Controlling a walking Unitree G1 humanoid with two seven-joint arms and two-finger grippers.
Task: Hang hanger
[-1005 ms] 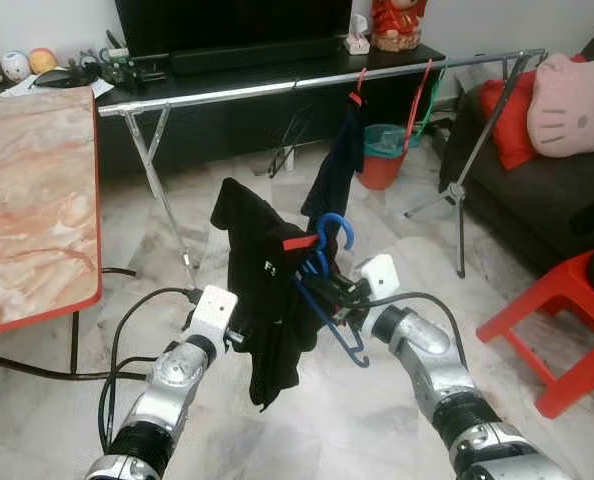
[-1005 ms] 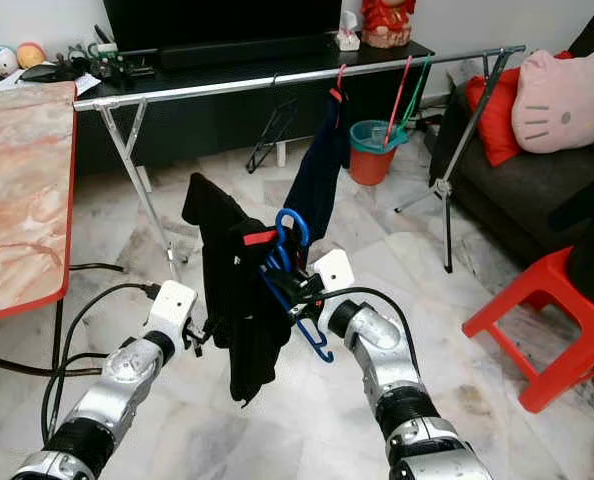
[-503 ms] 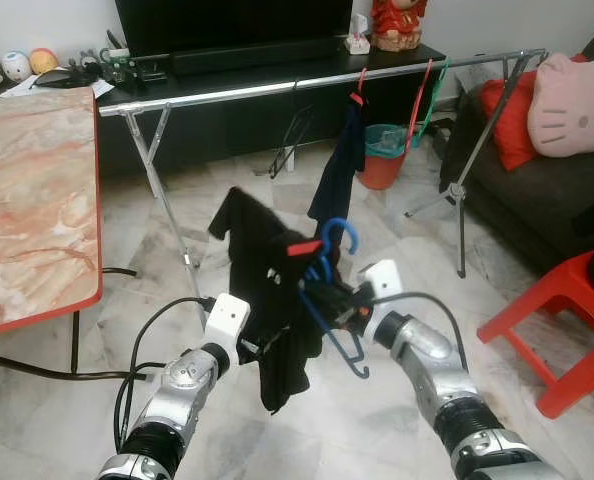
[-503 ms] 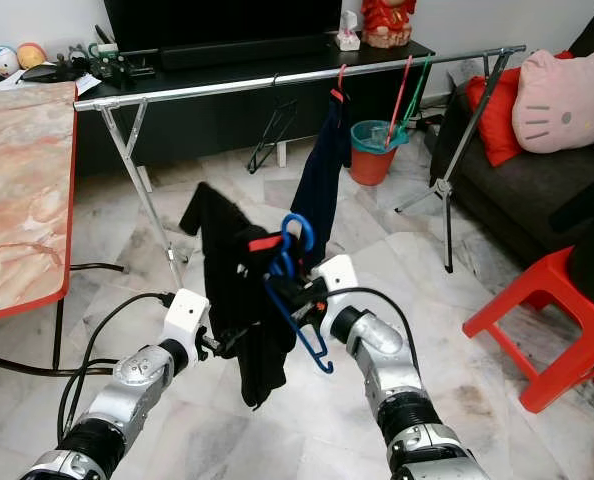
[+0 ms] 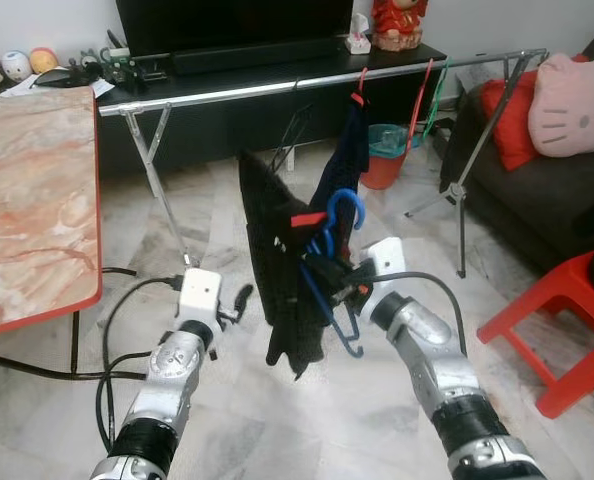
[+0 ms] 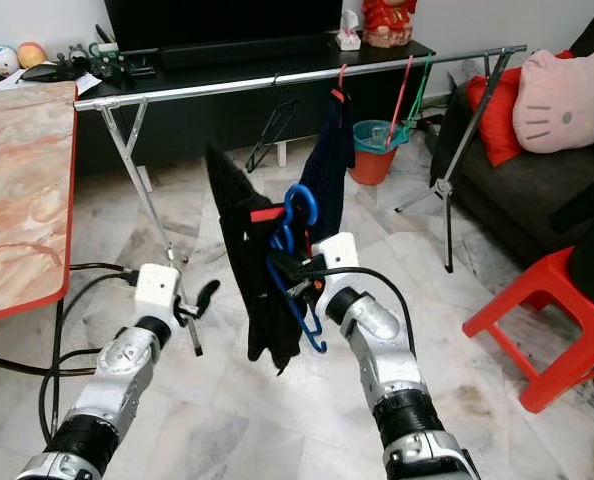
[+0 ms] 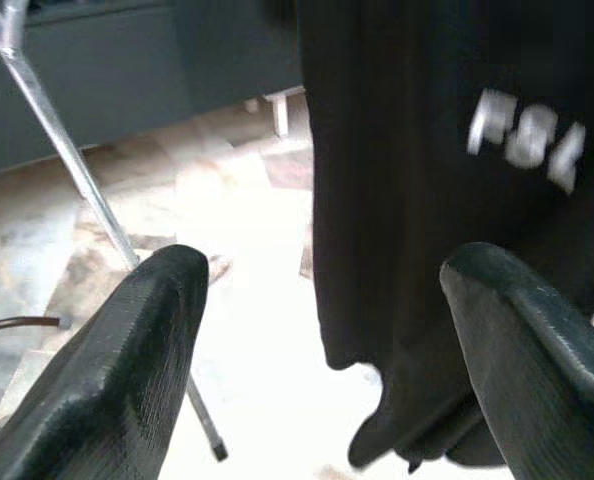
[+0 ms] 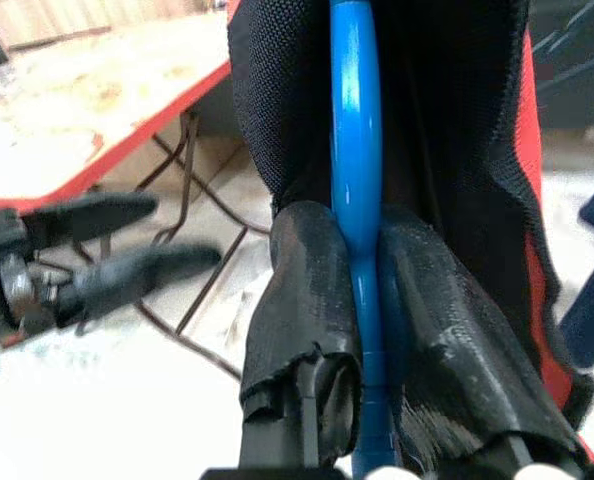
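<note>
A blue hanger (image 5: 341, 206) carries a black garment (image 5: 280, 262) with a red strip at its neck. My right gripper (image 5: 324, 274) is shut on the hanger's neck and holds it up in front of the clothes rail (image 5: 277, 91). In the right wrist view both fingers (image 8: 307, 270) press against the blue hanger (image 8: 353, 120). My left gripper (image 5: 235, 303) stands open just left of the garment and is not touching it. The left wrist view has its fingers (image 7: 137, 360) spread wide, with the garment (image 7: 447, 200) ahead. A dark blue garment (image 5: 343, 160) hangs on the rail.
A marble table (image 5: 27, 200) with a red edge stands at the left. At the right are a red stool (image 5: 567, 320) and a dark sofa (image 5: 537, 190) with cushions. An orange bucket (image 5: 381, 165) sits behind the rail. Cables (image 5: 127, 330) lie on the tiled floor.
My left gripper has let go of the black garment and drawn back to the left. The garment now hangs straight. My right gripper has lifted the hanger a little.
</note>
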